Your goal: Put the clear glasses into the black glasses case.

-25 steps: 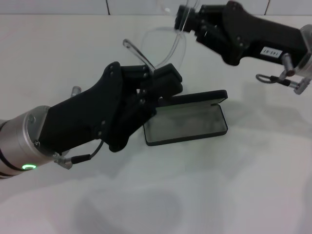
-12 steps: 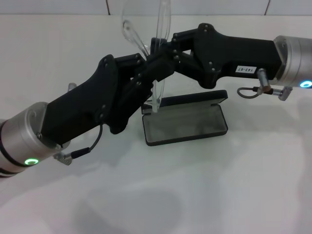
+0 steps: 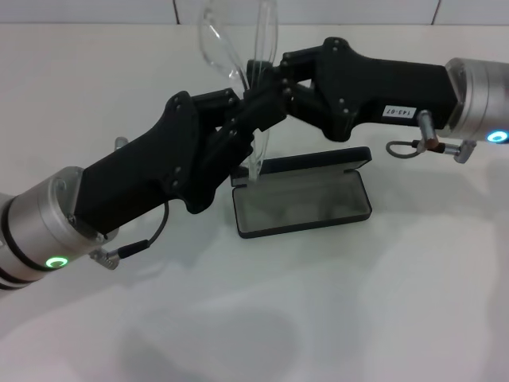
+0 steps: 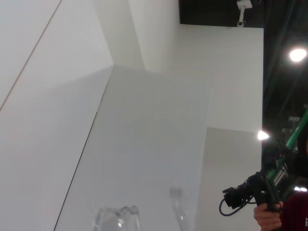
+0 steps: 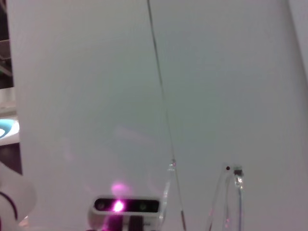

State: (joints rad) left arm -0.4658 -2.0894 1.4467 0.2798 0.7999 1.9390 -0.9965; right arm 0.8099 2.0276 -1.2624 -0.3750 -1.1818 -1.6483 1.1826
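The clear glasses are held upright in the air above the table, one thin arm hanging down toward the black glasses case. The case lies open on the white table, grey lining up, its lid tipped back on the far side. My right gripper reaches in from the right and is shut on the glasses near their middle. My left gripper comes up from the lower left and meets the right one at the glasses. Clear parts of the glasses show in the left wrist view, and their thin arms in the right wrist view.
The white table stretches out in front of the case and to both sides. A white wall runs along the back. The left wrist view looks upward at a white wall and a person holding a camera.
One second ago the right gripper held the glasses high at the back right, apart from the left gripper. It has brought them left and down to the left gripper. Little has moved in the last half second.
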